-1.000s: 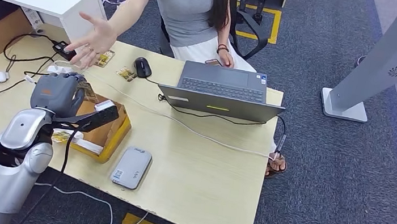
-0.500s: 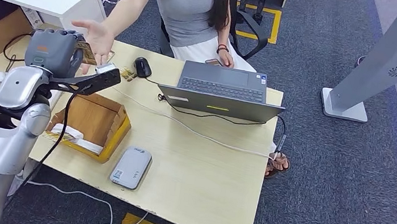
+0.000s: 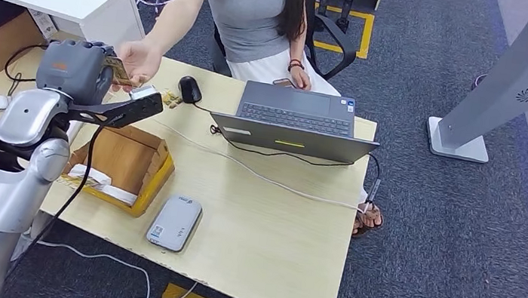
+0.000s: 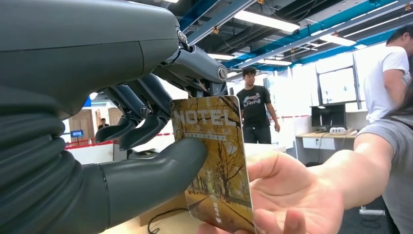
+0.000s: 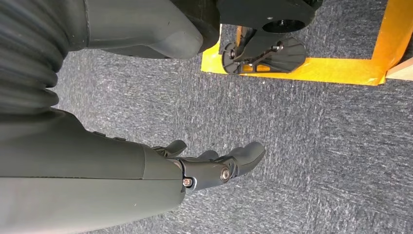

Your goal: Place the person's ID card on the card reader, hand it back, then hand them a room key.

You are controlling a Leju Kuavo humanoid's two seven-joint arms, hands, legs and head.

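Left hand [image 4: 146, 161] pinching glossy, rounded-corner room key [image 4: 214, 161] between thumb and fingers, held over table's [image 3: 274, 226] far edge, touching person's hand [image 3: 138, 57]. Nearby: black mouse [image 3: 190, 89], grey laptop [image 3: 295, 121], open cardboard box [image 3: 126, 166], slim grey card reader [image 3: 174, 222]. Right hand [image 5: 214, 163] holding nothing, fingers loosely apart, over speckled carpet [image 5: 316, 146].

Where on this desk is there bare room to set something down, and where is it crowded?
Free: the wide bare patch of the desk between the laptop and the near edge, right of the card reader. Crowded: the far left corner, where the left hand, the person's hand, the mouse, cables and the cardboard box gather.
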